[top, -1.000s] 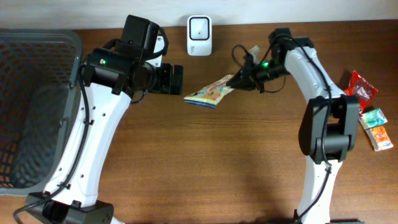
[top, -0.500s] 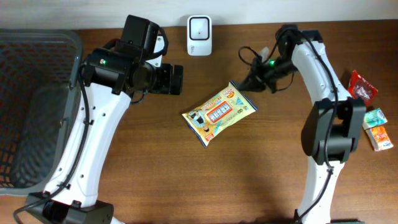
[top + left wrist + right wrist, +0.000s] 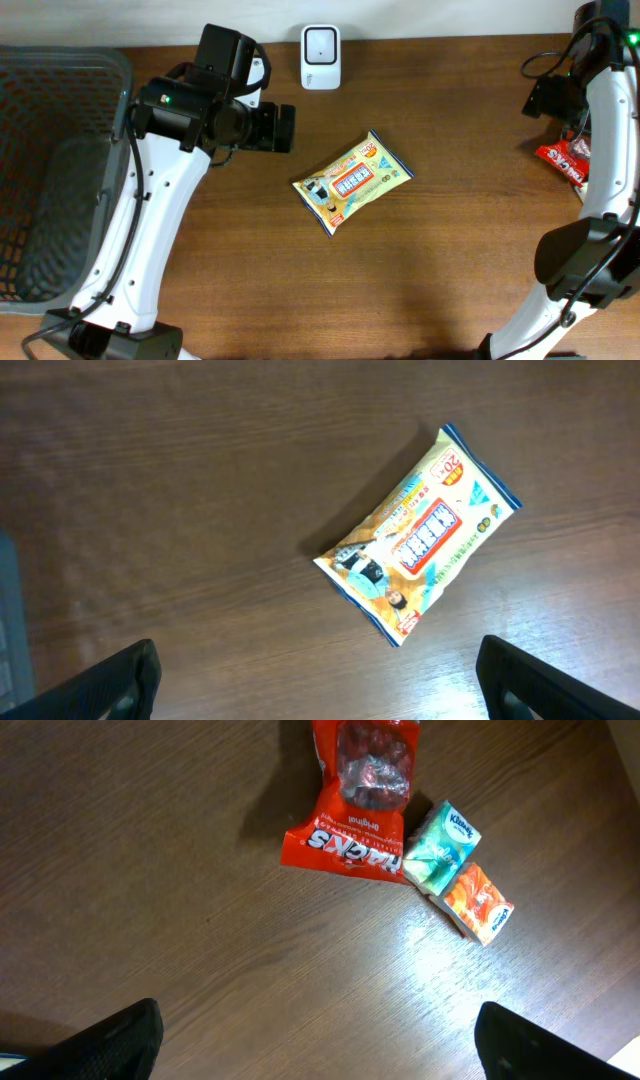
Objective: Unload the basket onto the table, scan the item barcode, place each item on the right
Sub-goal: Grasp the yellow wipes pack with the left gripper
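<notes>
The item, a yellow and blue snack packet (image 3: pixel 352 181), lies flat and printed side up on the wooden table, held by nothing. The left wrist view shows it too, the packet (image 3: pixel 418 548) ahead and right of my left gripper (image 3: pixel 320 676), which is open and empty. That left gripper (image 3: pixel 283 128) hovers up and left of the packet in the overhead view. A white barcode scanner (image 3: pixel 320 45) stands at the table's back edge. My right gripper (image 3: pixel 320 1036) is open and empty at the far right (image 3: pixel 545 97). No barcode can be made out.
A red snack bag (image 3: pixel 360 800), a green tissue pack (image 3: pixel 440 845) and an orange one (image 3: pixel 482 902) lie below the right gripper. The red bag (image 3: pixel 565 158) is partly hidden by the right arm. A dark mesh basket (image 3: pixel 60 170) fills the left side.
The right gripper opened and let go of the packet, which dropped flat onto the table. The right arm then swung away to the far right. The left arm stayed still.
</notes>
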Controlling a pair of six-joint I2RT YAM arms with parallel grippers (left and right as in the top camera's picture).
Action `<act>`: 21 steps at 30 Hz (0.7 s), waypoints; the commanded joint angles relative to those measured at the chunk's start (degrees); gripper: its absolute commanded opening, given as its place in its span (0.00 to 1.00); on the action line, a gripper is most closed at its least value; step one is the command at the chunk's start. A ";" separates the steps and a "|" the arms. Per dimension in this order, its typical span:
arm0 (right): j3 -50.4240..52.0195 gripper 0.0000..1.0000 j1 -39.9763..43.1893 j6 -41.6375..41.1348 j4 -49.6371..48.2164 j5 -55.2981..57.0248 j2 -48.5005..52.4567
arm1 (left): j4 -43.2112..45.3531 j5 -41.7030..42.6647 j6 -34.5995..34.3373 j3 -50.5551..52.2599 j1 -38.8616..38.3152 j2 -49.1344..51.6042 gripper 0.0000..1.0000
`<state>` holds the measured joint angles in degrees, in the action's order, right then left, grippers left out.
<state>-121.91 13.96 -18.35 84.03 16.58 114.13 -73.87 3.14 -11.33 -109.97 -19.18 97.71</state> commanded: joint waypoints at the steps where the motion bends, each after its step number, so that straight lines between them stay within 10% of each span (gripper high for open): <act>1: -0.02 0.98 0.37 -0.13 0.15 1.22 0.13 | 0.15 6.86 -1.31 -0.20 -0.15 -0.61 0.99; 14: -0.02 0.99 0.37 -0.13 0.17 1.22 0.13 | 21.97 13.55 25.81 -0.11 -1.81 19.63 0.99; 21: -0.02 0.99 0.37 -0.13 0.17 1.22 0.13 | 16.48 21.18 25.79 0.00 -5.16 37.40 0.99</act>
<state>-121.86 13.96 -18.22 84.03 16.69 114.17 -56.47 22.33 13.13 -109.91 -22.92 133.21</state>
